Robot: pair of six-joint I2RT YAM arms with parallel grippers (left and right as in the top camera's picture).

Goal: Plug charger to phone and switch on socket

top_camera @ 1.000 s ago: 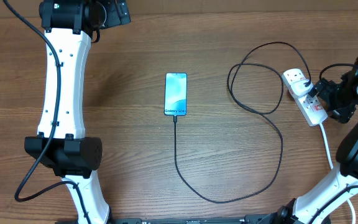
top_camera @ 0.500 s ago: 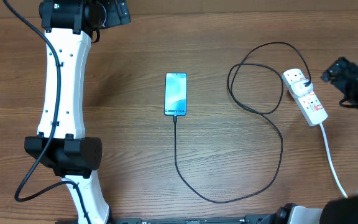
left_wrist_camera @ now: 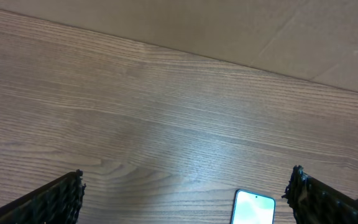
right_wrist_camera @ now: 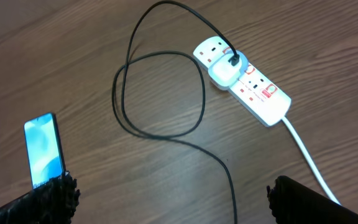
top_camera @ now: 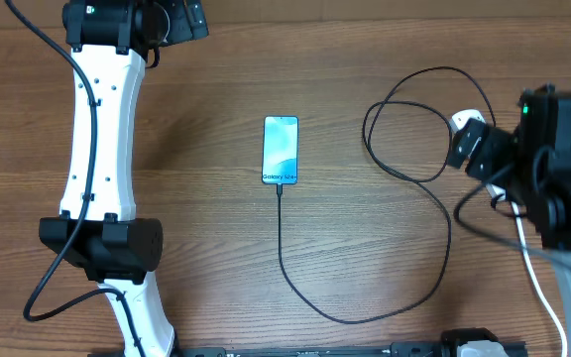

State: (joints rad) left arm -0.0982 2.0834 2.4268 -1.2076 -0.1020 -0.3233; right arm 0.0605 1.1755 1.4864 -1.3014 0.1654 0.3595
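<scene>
Your right gripper [right_wrist_camera: 169, 202] is wide open and holds nothing, high above the socket [right_wrist_camera: 253, 87]. Your left gripper [left_wrist_camera: 185, 202] is wide open and empty too. The phone [top_camera: 280, 149] lies mid-table, pointing toward you, with "Galaxy S24" at the near end, where the charger [top_camera: 280, 228] tip meets it.

A wooden table [top_camera: 206, 248] is lying beneath everything, its brown grain running from side to side. A plain beige board [left_wrist_camera: 229, 25] is standing along its far edge.
</scene>
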